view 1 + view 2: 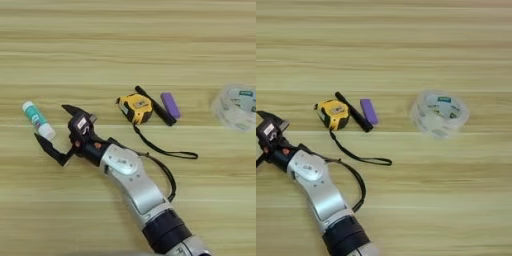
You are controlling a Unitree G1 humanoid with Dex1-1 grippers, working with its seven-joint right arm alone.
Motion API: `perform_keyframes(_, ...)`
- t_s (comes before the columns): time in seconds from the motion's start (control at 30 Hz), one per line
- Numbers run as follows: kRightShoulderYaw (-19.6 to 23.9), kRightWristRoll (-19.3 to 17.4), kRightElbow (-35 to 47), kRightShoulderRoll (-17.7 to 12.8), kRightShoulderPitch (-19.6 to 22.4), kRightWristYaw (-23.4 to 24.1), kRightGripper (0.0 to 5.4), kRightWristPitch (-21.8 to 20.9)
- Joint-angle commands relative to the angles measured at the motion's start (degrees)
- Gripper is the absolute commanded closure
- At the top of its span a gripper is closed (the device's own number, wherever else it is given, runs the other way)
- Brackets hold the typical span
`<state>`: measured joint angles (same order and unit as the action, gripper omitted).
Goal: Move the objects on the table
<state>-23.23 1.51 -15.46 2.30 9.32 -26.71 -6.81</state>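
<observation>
**Spread hand beside the white tube at the left of the counter**

At the far left of the left eye view, a white tube (pixel 38 120) with a teal label lies flat on the counter (pixel 125 45), slanting from upper left to lower right, its white cap at the lower end. Just right of it is the robot's right hand (pixel 54 131), its two black fingers spread wide and released. One finger (pixel 73 111) points up-left just right of the tube, above the level of the cap; the other (pixel 50 149) reaches down-left below the cap. The cap end sits near the gap between them, and nothing is gripped. Whether either finger touches the tube cannot be told.

The silver forearm (pixel 134 182) runs from the hand down toward the lower right of the frame, ending in a black cuff (pixel 165 231) near the bottom edge.

Right of the hand, near the middle of the frame, a yellow-and-black tape measure (pixel 135 108) rests on the counter. Its black wrist cord (pixel 165 150) trails down and to the right in a long loop. Just right of the tape measure lies a black marker (pixel 156 106), angled from upper left to lower right, and beside that a small purple block (pixel 170 105). Well apart at the right is a clear roll of tape (pixel 439 113), seen whole in the right eye view.
</observation>
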Motion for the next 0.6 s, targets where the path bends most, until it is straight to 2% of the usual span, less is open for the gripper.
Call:
perform_keyframes(0.03,-1.52,1.79,-5.47,3.98,6.25,1.04,0.04,-2.47)
perform_keyframes(0.2,0.0,2.71,-17.63,6.01,11.84,4.02,0.04,-6.42)
perform_keyframes(0.33,1.27,2.54,-24.09,7.08,15.11,5.74,0.04,-9.69)
perform_keyframes(0.5,2.51,2.1,-28.73,8.18,16.96,5.92,0.04,-11.73)
perform_keyframes(0.6,3.38,1.16,-30.18,8.63,17.26,4.93,0.04,-11.4)
